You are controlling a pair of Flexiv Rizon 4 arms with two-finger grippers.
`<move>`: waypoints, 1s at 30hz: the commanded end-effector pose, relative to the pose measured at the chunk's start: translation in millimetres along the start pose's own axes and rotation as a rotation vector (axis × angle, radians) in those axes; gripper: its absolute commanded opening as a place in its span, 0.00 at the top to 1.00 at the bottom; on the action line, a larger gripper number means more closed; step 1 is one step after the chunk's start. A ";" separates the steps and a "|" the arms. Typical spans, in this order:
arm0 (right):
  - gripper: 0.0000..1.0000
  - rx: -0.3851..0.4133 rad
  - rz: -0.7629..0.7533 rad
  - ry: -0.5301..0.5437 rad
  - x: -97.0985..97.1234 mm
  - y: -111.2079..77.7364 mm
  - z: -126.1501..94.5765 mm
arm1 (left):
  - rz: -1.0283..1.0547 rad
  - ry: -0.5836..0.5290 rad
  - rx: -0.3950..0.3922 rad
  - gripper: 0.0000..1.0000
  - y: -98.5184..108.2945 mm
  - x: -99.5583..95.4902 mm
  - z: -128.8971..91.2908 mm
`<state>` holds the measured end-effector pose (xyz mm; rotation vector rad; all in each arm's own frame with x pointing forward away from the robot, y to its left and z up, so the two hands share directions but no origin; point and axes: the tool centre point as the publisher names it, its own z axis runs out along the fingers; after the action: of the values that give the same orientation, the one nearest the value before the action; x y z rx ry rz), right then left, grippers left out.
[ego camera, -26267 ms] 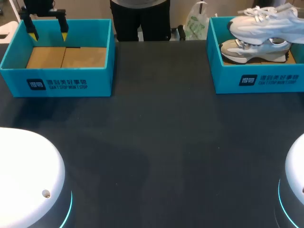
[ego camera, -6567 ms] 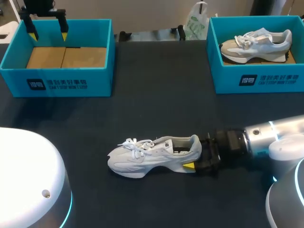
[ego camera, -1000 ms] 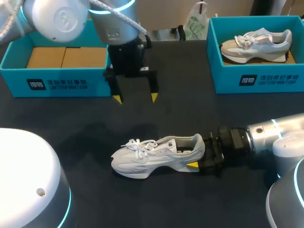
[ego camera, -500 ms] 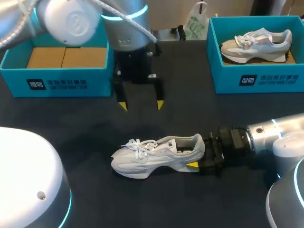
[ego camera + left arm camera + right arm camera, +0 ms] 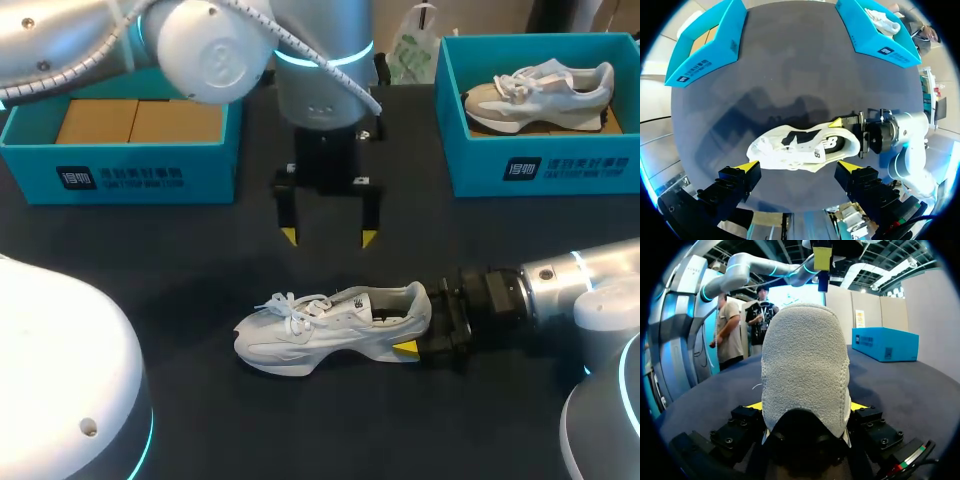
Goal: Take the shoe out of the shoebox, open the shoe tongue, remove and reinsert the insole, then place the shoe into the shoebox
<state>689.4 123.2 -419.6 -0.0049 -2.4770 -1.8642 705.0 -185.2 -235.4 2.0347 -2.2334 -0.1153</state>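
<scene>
The shoe (image 5: pixel 330 325) lies toe-left on the surface (image 5: pixel 180 270), heel clamped in the right hand (image 5: pixel 418 324); the open left hand (image 5: pixel 328 237) hangs just on its far side, nearest the tongue.

Bright, even overhead light — soft shadows fall across the dark table (image 5: pixel 330 420).

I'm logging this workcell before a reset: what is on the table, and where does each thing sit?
left shoebox: one, teal, far left corner
cardboard: brown, lining the left shoebox
right shoebox: one, teal, far right corner
grey-and-white shoe: one, inside the right shoebox
white shoe: one, on its sole, near middle of the table
table: one, dark
left hand: open, above the white shoe, apart from it
right hand: shut on the white shoe's heel
</scene>
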 end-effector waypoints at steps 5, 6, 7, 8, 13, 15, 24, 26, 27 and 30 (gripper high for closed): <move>1.00 0.002 0.001 -0.001 -0.6 -1.3 -0.6 | -0.056 -0.034 -0.042 0.00 4.3 13.8 13.3; 1.00 0.002 0.001 -0.001 -0.6 -1.3 -0.6 | -0.069 -0.043 -0.029 0.00 5.0 14.8 15.3; 1.00 0.002 0.001 -0.001 -0.6 -1.3 -0.6 | -0.070 -0.051 -0.034 0.00 5.5 16.0 17.5; 1.00 0.002 0.001 -0.001 -0.6 -1.3 -0.6 | -0.070 -0.055 -0.040 0.00 5.8 17.0 19.5; 1.00 0.002 0.001 -0.001 -0.6 -1.3 -0.6 | -0.085 -0.089 -0.040 0.00 9.2 22.1 26.3; 1.00 0.002 0.001 -0.001 -0.6 -1.3 -0.6 | -0.084 -0.130 0.013 0.00 10.7 21.0 25.5; 1.00 0.002 0.001 -0.001 -0.6 -1.3 -0.6 | -0.095 -0.149 0.028 0.00 11.8 24.1 31.3; 1.00 0.002 0.001 -0.001 -0.6 -1.3 -0.6 | -0.121 -0.171 0.000 0.00 11.6 26.9 39.2; 1.00 0.002 0.001 -0.001 -0.6 -1.3 -0.6 | -0.114 -0.180 -0.009 0.00 12.1 27.1 42.7; 1.00 0.002 0.001 -0.001 -0.6 -1.3 -0.6 | -0.157 -0.215 -0.041 0.00 10.5 30.8 53.7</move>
<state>689.4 123.0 -419.6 -0.0049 -2.4771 -1.8641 679.1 -201.8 -272.8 2.2615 -2.1673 -0.3316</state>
